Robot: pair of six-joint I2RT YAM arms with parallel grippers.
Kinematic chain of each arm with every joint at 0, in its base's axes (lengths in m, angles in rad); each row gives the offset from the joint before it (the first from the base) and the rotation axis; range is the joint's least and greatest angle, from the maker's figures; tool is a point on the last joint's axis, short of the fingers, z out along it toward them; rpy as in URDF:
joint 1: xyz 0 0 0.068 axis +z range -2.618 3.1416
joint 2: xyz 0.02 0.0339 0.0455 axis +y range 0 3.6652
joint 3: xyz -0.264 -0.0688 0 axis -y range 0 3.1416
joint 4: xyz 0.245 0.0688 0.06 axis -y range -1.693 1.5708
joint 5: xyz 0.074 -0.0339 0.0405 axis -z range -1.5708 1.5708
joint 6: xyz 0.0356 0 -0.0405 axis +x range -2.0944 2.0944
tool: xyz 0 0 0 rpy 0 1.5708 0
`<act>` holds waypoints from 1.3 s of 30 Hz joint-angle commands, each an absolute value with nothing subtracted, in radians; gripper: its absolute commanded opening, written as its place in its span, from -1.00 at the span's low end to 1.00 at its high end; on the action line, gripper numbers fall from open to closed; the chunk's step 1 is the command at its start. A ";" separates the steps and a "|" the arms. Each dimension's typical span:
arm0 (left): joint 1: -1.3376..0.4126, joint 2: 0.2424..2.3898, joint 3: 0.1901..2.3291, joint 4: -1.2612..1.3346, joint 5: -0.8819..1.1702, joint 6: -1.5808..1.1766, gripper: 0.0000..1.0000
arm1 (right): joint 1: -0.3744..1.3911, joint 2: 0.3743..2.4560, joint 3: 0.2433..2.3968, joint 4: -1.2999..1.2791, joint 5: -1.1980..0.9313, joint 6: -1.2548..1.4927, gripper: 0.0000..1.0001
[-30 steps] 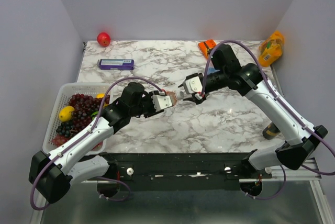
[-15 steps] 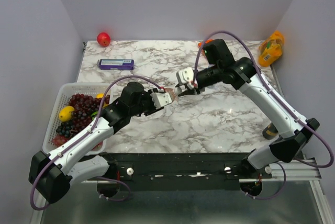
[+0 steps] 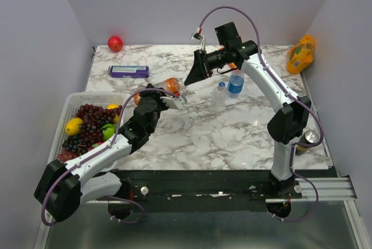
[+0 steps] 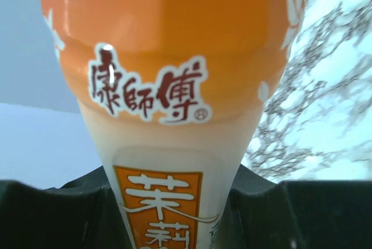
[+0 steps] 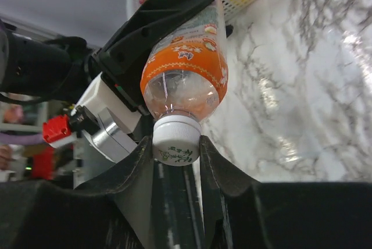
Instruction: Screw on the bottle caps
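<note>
My left gripper [image 3: 160, 95] is shut on the orange-labelled bottle [image 3: 169, 85] and holds it tilted above the table, neck toward the right arm. In the left wrist view the bottle [image 4: 174, 86] fills the frame, wedged between the dark fingers [image 4: 52, 214]. A white cap [image 5: 176, 138] sits on the bottle's neck [image 5: 185, 74], and my right gripper [image 5: 176, 144] is shut on that cap from both sides. From above, the right gripper [image 3: 189, 79] meets the bottle mouth. A blue-labelled bottle [image 3: 235, 84] and a clear bottle [image 3: 220, 92] stand upright behind.
A white basket [image 3: 63, 139] of grapes and a lemon sits at the left edge. A red apple [image 3: 115, 43] and a purple box [image 3: 128, 71] lie at the back left. A yellow-orange pouch [image 3: 300, 54] is at the back right, a dark can [image 3: 306, 138] at the right edge.
Both arms have carried the bottle up and toward the back left. The right gripper has closed on the cap, and the right arm now reaches over from high up.
</note>
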State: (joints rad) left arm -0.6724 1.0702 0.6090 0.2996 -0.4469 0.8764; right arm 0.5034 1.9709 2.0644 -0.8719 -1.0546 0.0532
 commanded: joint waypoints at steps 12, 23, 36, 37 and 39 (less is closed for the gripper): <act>-0.666 1.045 0.750 -0.084 -0.293 0.413 -1.00 | 0.431 1.823 2.116 -0.816 -1.059 -0.073 0.46; -0.643 1.031 0.810 -0.111 0.054 0.095 -1.00 | 0.448 1.615 1.677 -0.281 -0.986 0.080 0.91; -0.641 1.055 0.839 -0.063 0.140 0.052 -1.00 | 0.502 1.700 1.732 -0.216 -0.966 0.152 0.71; -0.641 1.055 0.839 -0.063 0.143 0.052 -1.00 | 0.502 1.701 1.730 -0.201 -0.972 0.173 0.65; -0.641 1.054 0.839 -0.063 0.143 0.040 -1.00 | 0.500 1.706 1.721 -0.180 -0.995 0.204 0.46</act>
